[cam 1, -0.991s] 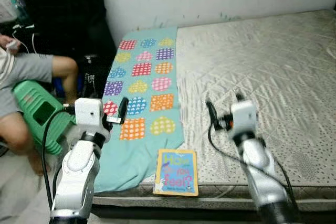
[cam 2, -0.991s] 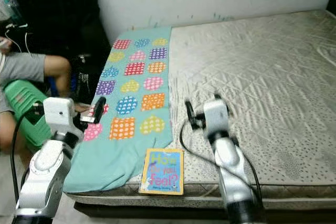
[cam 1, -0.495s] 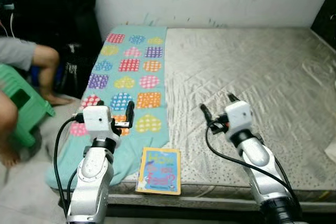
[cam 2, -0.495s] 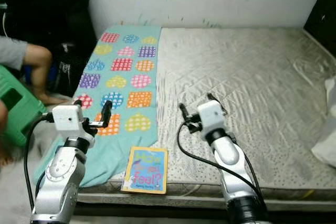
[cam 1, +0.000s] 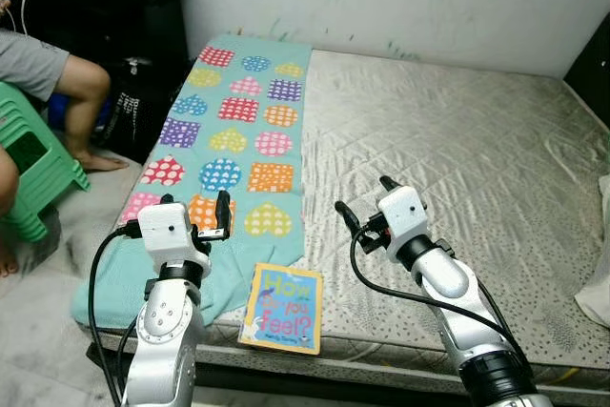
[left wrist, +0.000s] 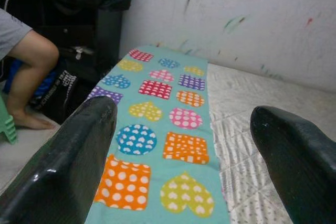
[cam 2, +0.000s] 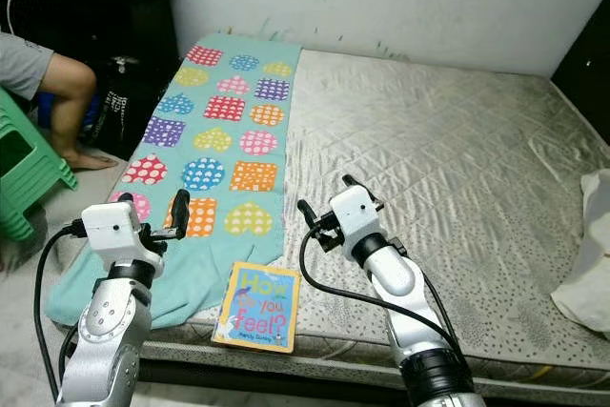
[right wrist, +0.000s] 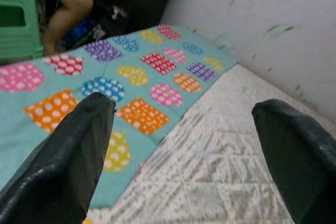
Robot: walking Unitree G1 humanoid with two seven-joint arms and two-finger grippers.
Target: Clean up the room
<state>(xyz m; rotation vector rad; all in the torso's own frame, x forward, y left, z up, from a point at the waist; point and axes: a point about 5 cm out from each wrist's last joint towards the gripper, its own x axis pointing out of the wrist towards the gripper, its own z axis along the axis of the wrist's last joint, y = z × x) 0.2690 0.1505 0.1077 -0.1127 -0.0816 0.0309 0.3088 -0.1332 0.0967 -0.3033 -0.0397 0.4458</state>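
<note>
**Approach to the bed: book not yet taken**

A book (cam 1: 282, 308) is seen low and centre in the left eye view, flat on the front edge of the mattress (cam 1: 477, 150), its left edge touching the hem of a teal blanket (cam 1: 233, 140) patterned with dotted shapes. The left gripper (cam 1: 221, 216) is held above the blanket at lower left, fingers spread wide, nothing held. The right gripper (cam 1: 365, 202) is raised over bare mattress right of centre, likewise wide open and empty.

The book is judged the likely first pickup. A grip would best be made across its overhanging front edge, since a flat cover offers little purchase from above; the blanket hem should be kept out of the pinch.

A seated person's leg (cam 1: 71, 92) and a green stool (cam 1: 33, 173) are cut off at upper left. A pale object (cam 2: 586, 254) at the right edge of the right eye view cannot be identified.
</note>
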